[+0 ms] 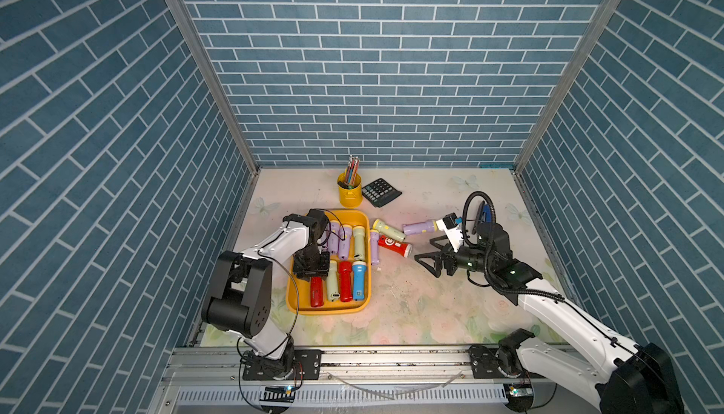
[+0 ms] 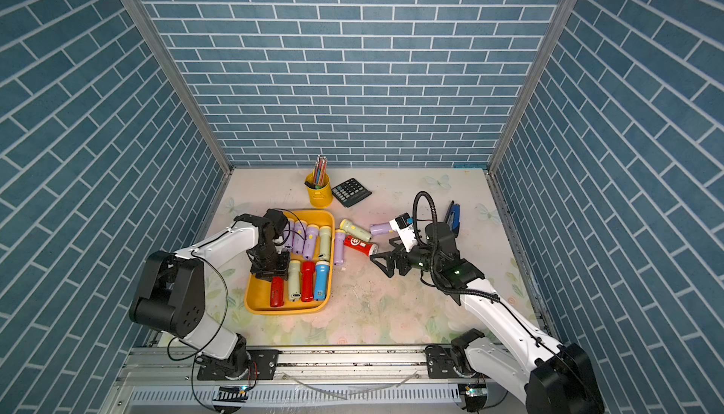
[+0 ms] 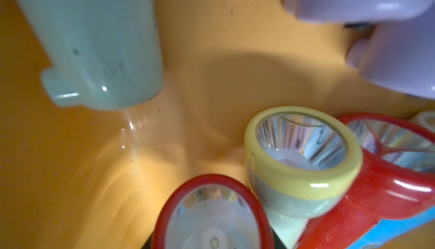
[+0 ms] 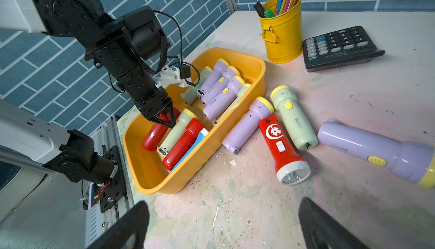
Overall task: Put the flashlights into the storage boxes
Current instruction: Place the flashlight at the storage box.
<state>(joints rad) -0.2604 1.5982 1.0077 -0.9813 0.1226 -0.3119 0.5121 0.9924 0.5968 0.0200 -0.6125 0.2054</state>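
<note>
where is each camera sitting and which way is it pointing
Top views: high at the front, looking down toward the back wall over the table; both arms show.
Left wrist: down inside the tray, close on the flashlights; almost none of the arm shows.
Right wrist: low over the table, facing the tray and the left arm; its own open right gripper shows.
Shared: both wrist views show the red flashlight that the left gripper is shut on.

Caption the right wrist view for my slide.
Left gripper holds a red flashlight in the orange tray; four flashlights lie outside it on the table.
</note>
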